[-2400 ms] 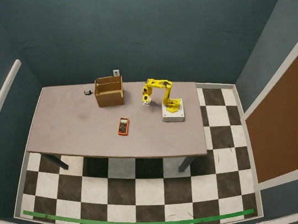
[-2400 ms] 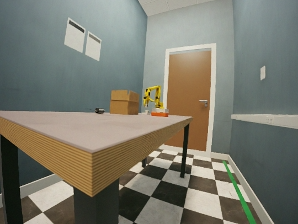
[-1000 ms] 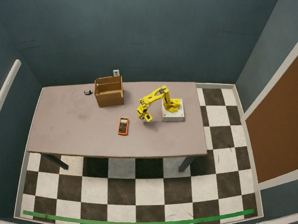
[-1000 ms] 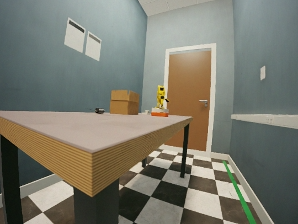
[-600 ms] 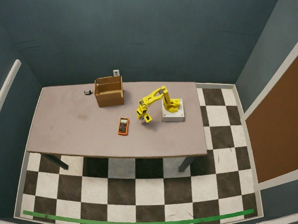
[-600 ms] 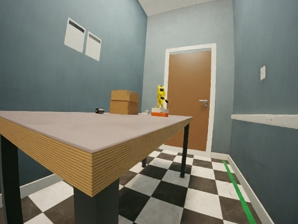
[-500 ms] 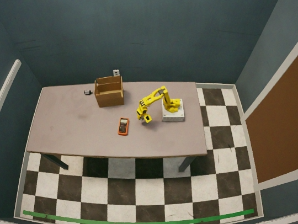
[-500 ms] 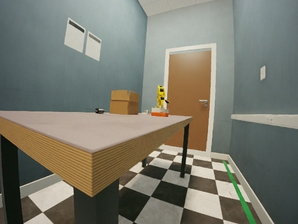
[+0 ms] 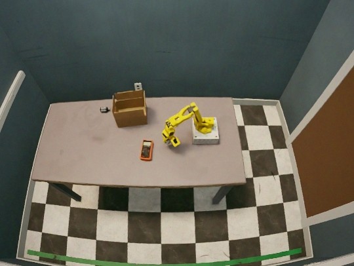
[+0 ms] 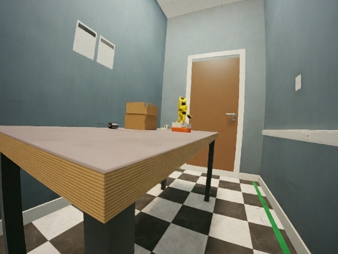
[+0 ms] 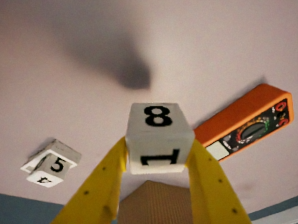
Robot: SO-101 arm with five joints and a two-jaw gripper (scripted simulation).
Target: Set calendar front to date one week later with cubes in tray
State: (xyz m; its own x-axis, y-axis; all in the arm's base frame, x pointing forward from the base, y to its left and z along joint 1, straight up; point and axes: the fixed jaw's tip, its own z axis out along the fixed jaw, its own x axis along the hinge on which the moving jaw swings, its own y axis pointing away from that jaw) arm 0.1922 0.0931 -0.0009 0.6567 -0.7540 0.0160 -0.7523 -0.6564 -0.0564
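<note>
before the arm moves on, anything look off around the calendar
Yes: the cube marked 5 sits in the tray alone. Its partner, showing 8 and a sideways 1, is up in the pincer.

Yellow arm [image 9: 179,118] [image 10: 182,107] swings toward table's front edge, carrying claw [image 9: 168,143] [image 11: 158,150] away from rear wall. Orange-framed multimeter [image 9: 147,150] [image 10: 181,129] [image 11: 245,125], well apart from claw earlier, now lies near it. Cardboard box [image 9: 132,118] [image 10: 141,116] [image 11: 156,202] sits farther behind claw than before.
</note>
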